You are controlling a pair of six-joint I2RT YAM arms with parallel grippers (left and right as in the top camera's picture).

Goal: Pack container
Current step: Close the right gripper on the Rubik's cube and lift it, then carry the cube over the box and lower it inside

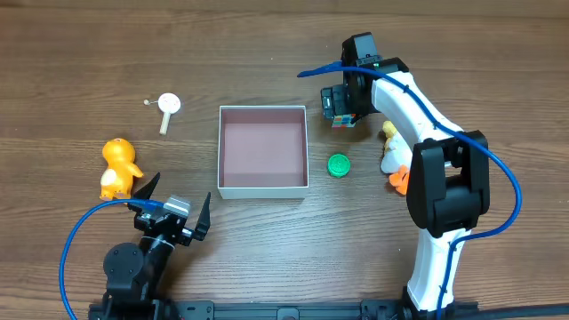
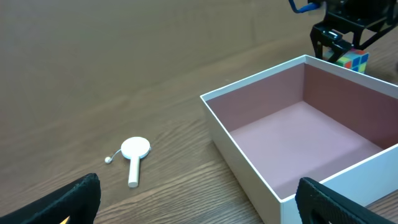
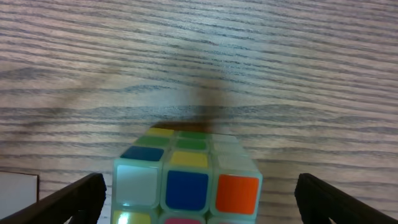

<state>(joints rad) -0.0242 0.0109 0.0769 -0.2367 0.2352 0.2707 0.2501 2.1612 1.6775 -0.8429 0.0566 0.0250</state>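
Right gripper [image 3: 199, 183] hung with fingers spread either side of the colored cube [image 3: 186, 186], not clamping it, while the left gripper [image 1: 180, 188] sat spread wide near the box [image 1: 263, 188].

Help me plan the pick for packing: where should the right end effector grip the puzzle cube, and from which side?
Grip the puzzle cube by two opposite flat side faces, coming down from above. It sits square on the table, and the open right end effector straddles it, one finger on each side, so closing should meet parallel faces.
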